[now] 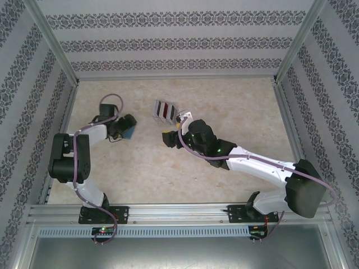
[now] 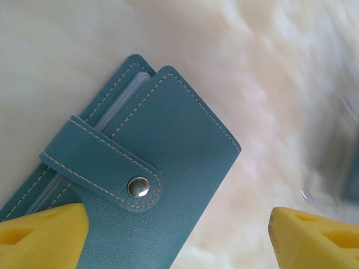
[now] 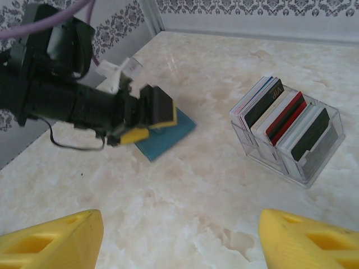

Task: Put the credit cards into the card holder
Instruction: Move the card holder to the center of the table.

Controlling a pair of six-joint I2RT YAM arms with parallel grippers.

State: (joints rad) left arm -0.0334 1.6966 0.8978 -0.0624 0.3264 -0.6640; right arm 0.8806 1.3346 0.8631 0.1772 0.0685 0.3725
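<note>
On the pale marbled table (image 1: 235,106), the left gripper (image 2: 178,238) hovers over the card holder (image 2: 179,145), its yellow jaws spread wide and clamping nothing. In its wrist view one finger (image 2: 45,235) overlaps the holder's lower edge, though whether it touches cannot be told, and the other stands off to the side over bare table.

The teal holder lies flat toward the table's left, folded shut, with its strap (image 2: 95,162) snapped down across the cover. Its long axis runs diagonally from lower left to upper right in that view.

The credit cards (image 3: 285,116) stand on edge in a clear slotted rack (image 3: 305,168) near the table's middle, apart from the holder. Red, black and white cards share its compartments and all lean the same way.

The right gripper (image 3: 179,244), its jaws likewise apart and empty, points at the table between the two, with the rack ahead and to the right of its fingers. The right arm looks nearer the cards, the left nearer the holder.

Judged from this, the right jaws must turn toward the rack so that a card's top edge comes between them. The holder's snap has to be undone before any card can go in. No card shows inside the shut holder.
</note>
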